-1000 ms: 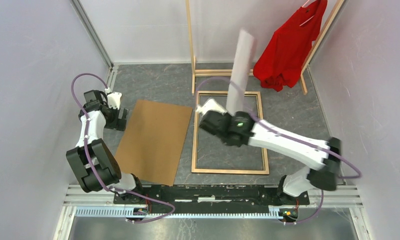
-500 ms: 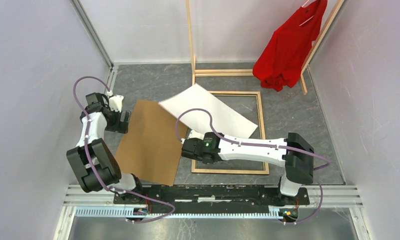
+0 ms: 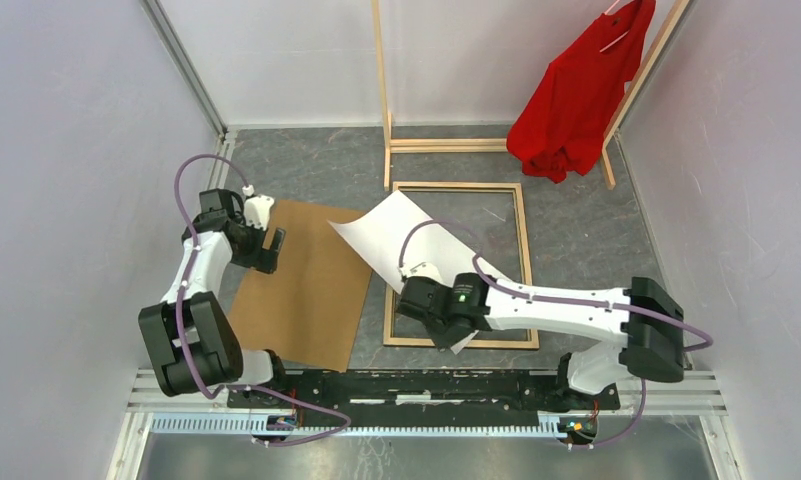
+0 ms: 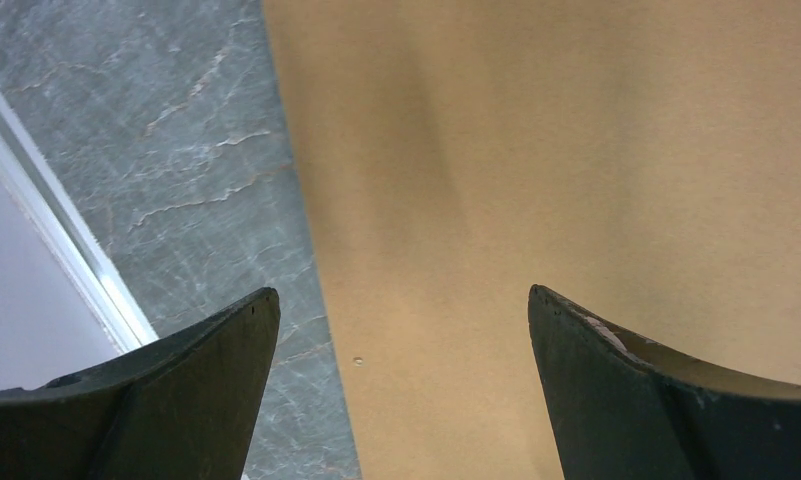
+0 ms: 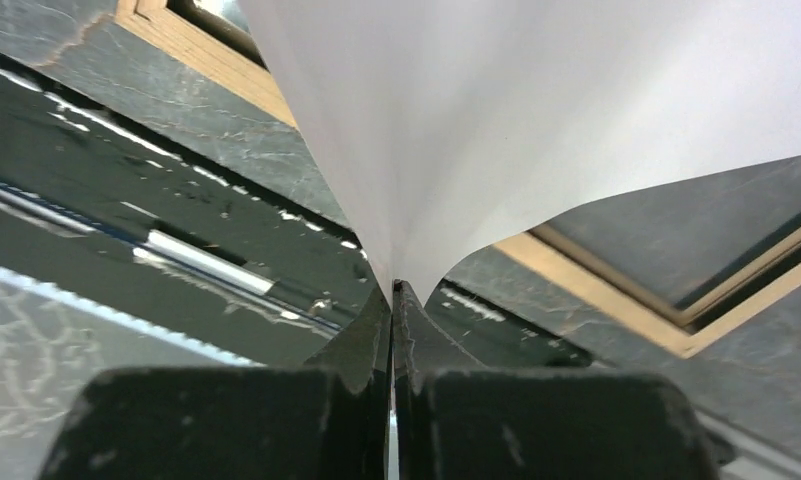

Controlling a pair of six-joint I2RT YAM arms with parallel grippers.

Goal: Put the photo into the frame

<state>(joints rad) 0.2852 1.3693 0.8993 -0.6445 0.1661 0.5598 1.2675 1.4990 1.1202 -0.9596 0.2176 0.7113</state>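
The photo shows its plain white back. It lies slanted across the frame's left rail, one end over the brown backing board. The frame lies flat on the grey floor with its light wood side up. My right gripper is shut on the photo's near corner, above the middle of the frame's near rail. In the right wrist view the sheet curls up out of the shut gripper, with the wood rail behind it. My left gripper is open over the board's left edge, nothing between its fingers.
A tall wooden clothes rack with a red shirt stands at the back. White walls close in both sides. The black base rail runs along the near edge.
My right arm has swung the photo down from upright to slanted over the frame's left rail, then drawn it nearer. My left gripper has moved right, over the board's edge.
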